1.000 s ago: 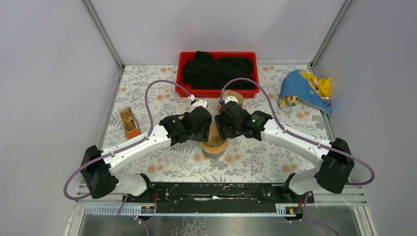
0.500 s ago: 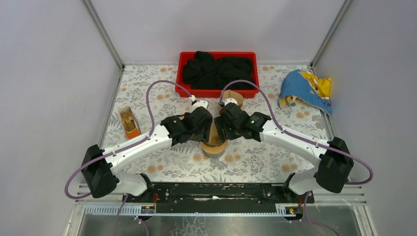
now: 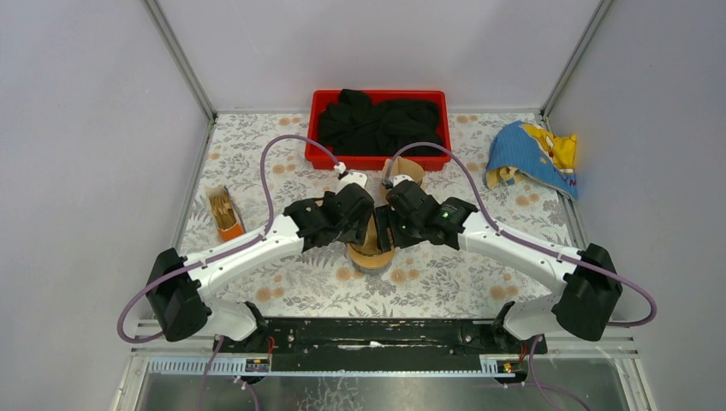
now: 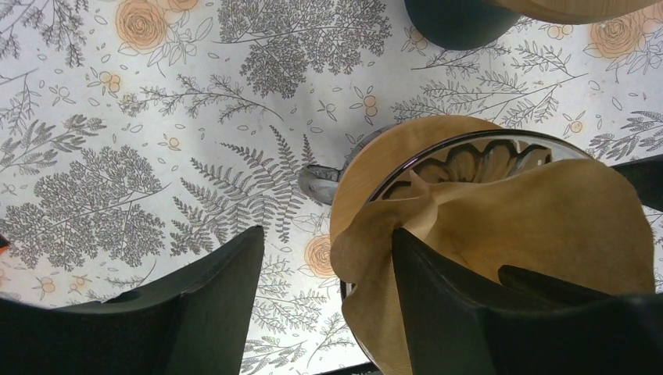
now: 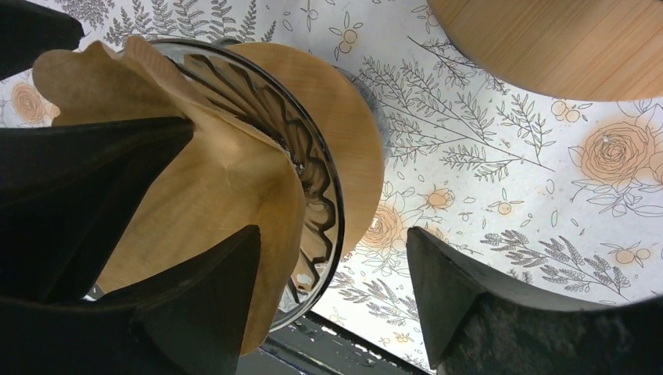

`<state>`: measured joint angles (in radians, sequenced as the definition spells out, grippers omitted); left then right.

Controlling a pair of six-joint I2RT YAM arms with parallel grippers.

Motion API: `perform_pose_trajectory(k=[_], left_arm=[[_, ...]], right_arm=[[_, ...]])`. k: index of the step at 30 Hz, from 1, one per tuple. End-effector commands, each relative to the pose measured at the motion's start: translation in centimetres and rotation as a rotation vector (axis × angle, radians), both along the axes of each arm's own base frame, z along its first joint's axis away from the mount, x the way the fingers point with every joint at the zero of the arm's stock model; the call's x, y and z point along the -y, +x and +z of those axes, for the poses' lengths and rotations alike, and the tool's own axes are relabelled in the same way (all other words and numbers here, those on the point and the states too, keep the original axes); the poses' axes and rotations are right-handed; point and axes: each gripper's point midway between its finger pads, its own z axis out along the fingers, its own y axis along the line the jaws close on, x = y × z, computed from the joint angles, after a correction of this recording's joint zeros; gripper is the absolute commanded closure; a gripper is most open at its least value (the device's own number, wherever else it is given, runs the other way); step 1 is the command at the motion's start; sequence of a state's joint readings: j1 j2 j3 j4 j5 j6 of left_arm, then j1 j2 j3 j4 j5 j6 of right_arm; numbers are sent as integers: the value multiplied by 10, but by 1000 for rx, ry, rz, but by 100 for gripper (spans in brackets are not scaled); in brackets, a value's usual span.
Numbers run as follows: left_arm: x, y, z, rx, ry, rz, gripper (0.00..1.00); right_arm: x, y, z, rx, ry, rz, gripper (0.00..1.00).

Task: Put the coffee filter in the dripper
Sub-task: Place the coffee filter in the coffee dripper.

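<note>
The glass dripper (image 3: 370, 255) with its wooden collar stands at mid-table. The brown paper filter (image 4: 547, 226) sits crumpled in its cone, with the edges standing above the rim; it also shows in the right wrist view (image 5: 219, 203). My left gripper (image 4: 328, 305) is open, with its right finger (image 4: 469, 312) inside the filter and its left finger over the table. My right gripper (image 5: 332, 301) is open, with its left finger (image 5: 203, 305) inside the filter and its right finger outside the dripper rim (image 5: 320, 187). In the top view both grippers (image 3: 360, 218) (image 3: 389, 224) hang over the dripper.
A red bin (image 3: 318, 103) of black cloth stands at the back. A round wooden piece (image 3: 408, 169) lies just behind the dripper. A blue and yellow cloth (image 3: 532, 154) lies at the back right. An orange holder (image 3: 223, 212) stands at the left.
Both grippers have barely moved, over the dripper. The filter stays in the cone.
</note>
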<state>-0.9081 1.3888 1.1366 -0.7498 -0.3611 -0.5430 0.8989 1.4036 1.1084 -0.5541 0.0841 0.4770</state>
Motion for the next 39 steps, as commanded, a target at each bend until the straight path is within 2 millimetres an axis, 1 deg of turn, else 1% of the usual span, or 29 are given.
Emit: perform_pose_trajectory(k=[1,5,10,14,17,22,25,31,36,39], left_arm=[[9,21,20,98,-23,-17,32],[15,16,24,92,-65,-53,30],[16,8,30,83,-112,-67,27],[19,3,36,80,-150,-75,26],[19,1,34,67,-158,-74,26],[16,-2,20,38,-136,-60,26],[13,-4,12,21,-118,-54,26],[9,-4,10,20,-95,-50,26],[16,-4,6,1,-101,-67,27],[19,-4,2,-9,-104,-73,27]], right_arm=[[-3,-2,22,24,77,4,23],[-1,5,33,75,71,2,19],[-3,20,44,141,60,3,15],[-6,29,44,156,31,9,14],[-9,32,44,161,33,11,14],[-7,34,32,147,9,7,15],[-3,30,21,126,-17,7,15],[13,21,4,98,-61,-8,14],[11,13,-10,53,-57,5,14],[8,9,-14,30,-44,12,14]])
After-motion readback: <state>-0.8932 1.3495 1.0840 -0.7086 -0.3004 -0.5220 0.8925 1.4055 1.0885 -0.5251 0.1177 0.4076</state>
